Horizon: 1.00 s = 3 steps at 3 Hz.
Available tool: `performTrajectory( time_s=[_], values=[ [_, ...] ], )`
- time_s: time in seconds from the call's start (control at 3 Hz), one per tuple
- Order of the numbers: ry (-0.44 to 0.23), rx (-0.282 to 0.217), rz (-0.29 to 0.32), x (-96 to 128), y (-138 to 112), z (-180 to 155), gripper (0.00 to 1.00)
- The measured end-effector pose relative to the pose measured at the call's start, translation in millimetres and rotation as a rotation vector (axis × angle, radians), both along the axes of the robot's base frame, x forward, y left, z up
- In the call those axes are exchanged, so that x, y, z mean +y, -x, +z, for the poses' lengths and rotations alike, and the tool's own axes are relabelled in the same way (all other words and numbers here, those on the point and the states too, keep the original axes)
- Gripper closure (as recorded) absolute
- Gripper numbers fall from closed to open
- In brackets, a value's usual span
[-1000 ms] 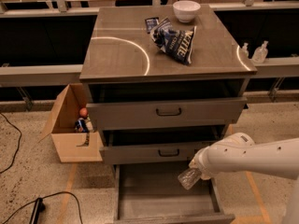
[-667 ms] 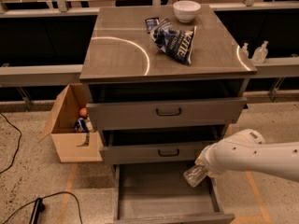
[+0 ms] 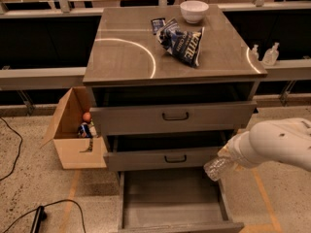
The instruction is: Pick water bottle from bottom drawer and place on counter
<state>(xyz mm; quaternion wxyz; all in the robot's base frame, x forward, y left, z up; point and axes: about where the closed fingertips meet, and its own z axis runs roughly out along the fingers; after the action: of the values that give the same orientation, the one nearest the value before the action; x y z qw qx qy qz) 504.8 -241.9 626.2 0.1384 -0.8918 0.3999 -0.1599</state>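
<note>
My gripper [image 3: 227, 158] is clamped on the bottle [image 3: 215, 168], which hangs tilted, free end down-left, over the bottom drawer [image 3: 170, 200], below the counter [image 3: 126, 62] at its front-right corner. The top lies up-left.

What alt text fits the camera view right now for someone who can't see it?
The gripper, at the end of a white arm reaching in from the frame's right, holds the water bottle above the right side of the open bottom drawer. The counter above carries a chip bag and a white bowl; a cardboard box sits on the floor at left.
</note>
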Motion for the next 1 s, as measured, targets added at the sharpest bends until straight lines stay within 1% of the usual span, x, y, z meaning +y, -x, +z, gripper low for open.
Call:
performTrajectory(
  time_s=[0.33, 0.67, 1.0],
  values=[
    [-0.067, -0.028, 0.015, -9, -4, 49, 1.0],
    [-0.123, -0.088, 0.076, -13, -14, 95, 1.0],
    [-0.16, -0.185, 0.136, -15, -34, 129, 1.0]
  ],
)
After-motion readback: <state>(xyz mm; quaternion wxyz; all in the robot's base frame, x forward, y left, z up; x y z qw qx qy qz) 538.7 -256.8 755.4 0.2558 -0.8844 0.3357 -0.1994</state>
